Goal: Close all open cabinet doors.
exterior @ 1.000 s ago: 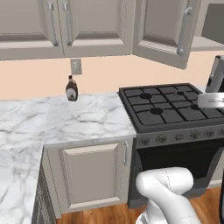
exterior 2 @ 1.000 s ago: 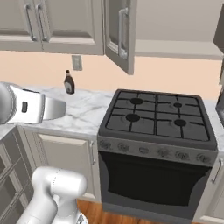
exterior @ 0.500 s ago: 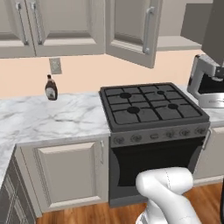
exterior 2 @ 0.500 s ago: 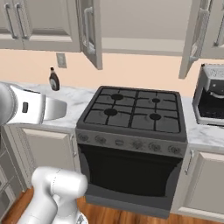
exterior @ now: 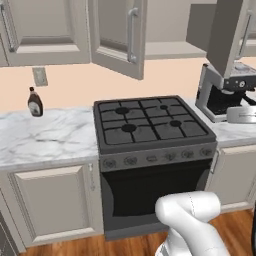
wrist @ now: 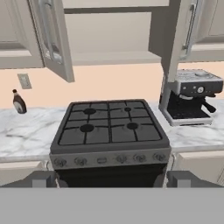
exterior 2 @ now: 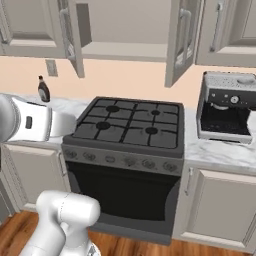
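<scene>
Two cabinet doors stood open over the stove (exterior: pixel 150 125): the left open door (exterior: pixel 118 36) swung out toward the camera above the stove's left side, and the right open door (exterior 2: pixel 181 37) swung out above its right edge, next to the coffee machine (exterior 2: pixel 227 106). The shelf cavity between them was exposed. The closed door (exterior: pixel 42 30) further left looked flush. Risks, as I judged them: both doors project out past the counter line at head height for the arm, so a wide swing up from the current low pose could clip a door edge or the bar handle (exterior: pixel 132 31) and knock the door wider instead of shut. Pushing near the hinge side would give poor leverage and the fingers could slide off the panel. The right door sat close over the coffee machine, so a low approach there could hit the machine. The sauce bottle (exterior: pixel 34 102) stood far left on the counter (exterior: pixel 47 137), well apart from all this. Arm pose: folded low and near, elbow link (exterior 2: pixel 27 124) off to the left, hand looking level at the stove, well apart from both doors. Gripper (wrist: pixel 112 179) held nothing, with the fingertips (wrist: pixel 41 179) spread wide apart.
</scene>
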Robot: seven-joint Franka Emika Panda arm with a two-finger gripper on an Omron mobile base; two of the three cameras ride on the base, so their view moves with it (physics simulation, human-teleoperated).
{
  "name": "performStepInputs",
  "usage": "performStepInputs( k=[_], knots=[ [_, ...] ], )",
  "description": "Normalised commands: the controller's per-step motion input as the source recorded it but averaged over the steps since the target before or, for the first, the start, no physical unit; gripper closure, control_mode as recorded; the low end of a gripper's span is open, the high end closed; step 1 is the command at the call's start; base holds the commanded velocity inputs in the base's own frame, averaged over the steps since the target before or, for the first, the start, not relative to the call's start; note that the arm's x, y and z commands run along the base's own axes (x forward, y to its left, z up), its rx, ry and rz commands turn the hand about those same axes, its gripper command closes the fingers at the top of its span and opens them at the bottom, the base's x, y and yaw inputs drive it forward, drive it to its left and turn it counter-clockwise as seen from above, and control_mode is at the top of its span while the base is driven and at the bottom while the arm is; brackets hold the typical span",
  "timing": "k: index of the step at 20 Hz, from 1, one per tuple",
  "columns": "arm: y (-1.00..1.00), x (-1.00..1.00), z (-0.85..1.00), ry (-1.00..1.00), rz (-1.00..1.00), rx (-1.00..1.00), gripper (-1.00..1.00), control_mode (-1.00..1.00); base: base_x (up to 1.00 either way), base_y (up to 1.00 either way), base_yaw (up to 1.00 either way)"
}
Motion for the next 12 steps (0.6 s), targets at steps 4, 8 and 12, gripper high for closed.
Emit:
performStepInputs(
  k=[4,8,12],
  knots=[
    [0.0,0.0,0.0,0.0,0.0,0.0,-1.0,1.0,0.07,-0.48,-0.03],
    [0.0,0.0,0.0,0.0,0.0,0.0,-1.0,1.0,0.21,-0.34,-0.03],
    [0.0,0.0,0.0,0.0,0.0,0.0,-1.0,1.0,0.27,-0.17,-0.05]
  ],
)
